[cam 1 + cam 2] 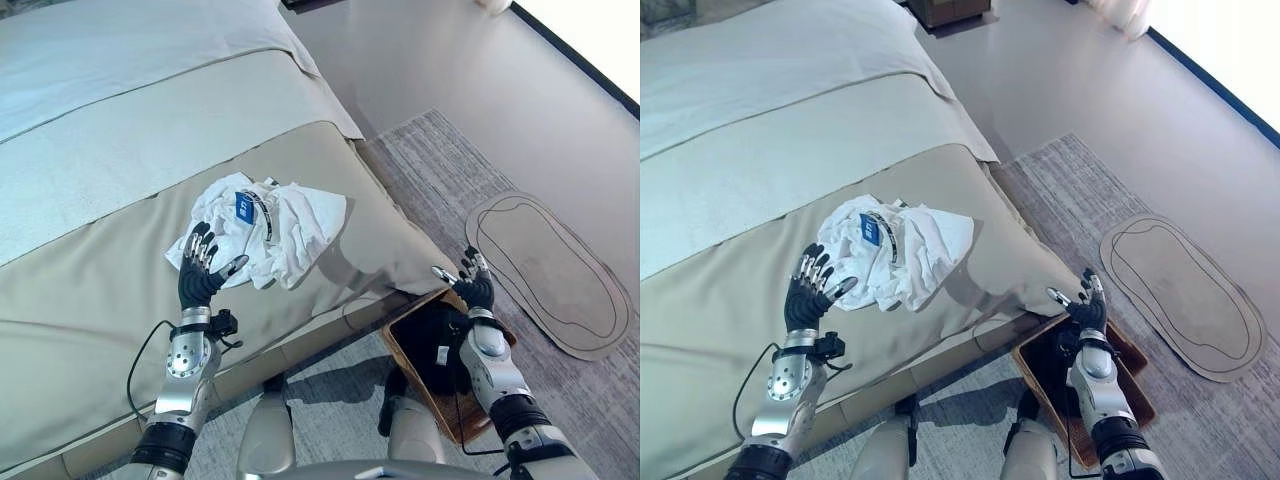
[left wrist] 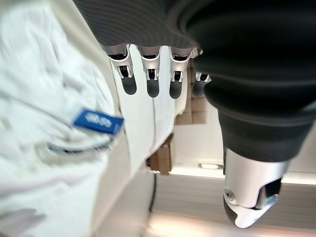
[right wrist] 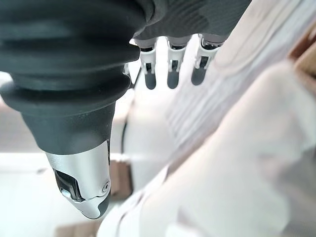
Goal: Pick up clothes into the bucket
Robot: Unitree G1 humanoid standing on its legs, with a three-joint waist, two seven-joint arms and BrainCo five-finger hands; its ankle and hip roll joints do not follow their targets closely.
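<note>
A bed (image 1: 120, 160) with a beige cover carries a crumpled white shirt (image 1: 280, 225) near its edge, and on the rug (image 1: 440, 170) beside the bed stands a brown bucket (image 1: 408, 352) with dark contents. The left robot hand (image 1: 200, 272) is raised just beside the shirt, fingers straight and spread, holding nothing. The right robot hand (image 1: 474, 285) hangs over the bucket, fingers likewise straight and empty.

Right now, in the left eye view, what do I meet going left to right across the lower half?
Left hand with open fingers → crumpled white garment on the bed → wooden bucket on the floor → right hand → oval mat.
</note>
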